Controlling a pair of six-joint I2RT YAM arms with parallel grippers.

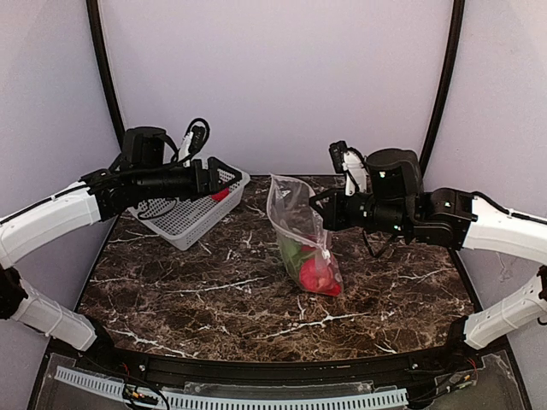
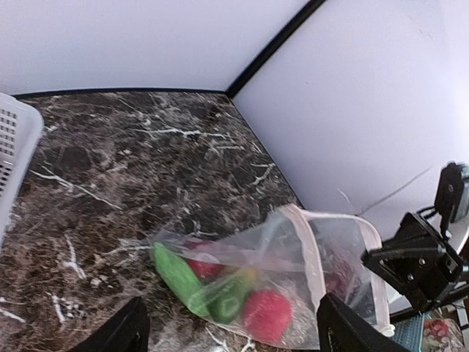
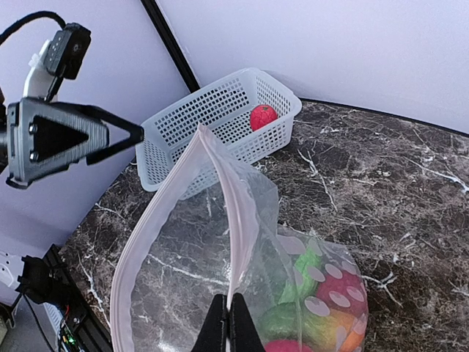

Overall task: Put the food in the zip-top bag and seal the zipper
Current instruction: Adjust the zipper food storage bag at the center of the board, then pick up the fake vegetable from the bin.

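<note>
Clear white-dotted zip-top bag [image 1: 295,213], pinkish zipper [image 2: 311,253]; red, green food [image 1: 316,272]; white basket [image 1: 184,224]; brown-marbled table [image 1: 214,299].

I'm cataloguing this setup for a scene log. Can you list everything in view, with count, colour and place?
table: one, dark marble with white veins, under everything
basket: one, white lattice, rear left of the table
toy fruit: one, red, inside the basket
zip-top bag: one, clear with white dots, mid-table, held up, mouth open
zipper: one, pinkish strip around the bag's mouth
food: several pieces, red, green, some orange, at the bag's bottom; exact count unclear
left gripper: black, jaws open and empty, raised by the basket
right gripper: black, jaws shut on the bag's top edge
</note>
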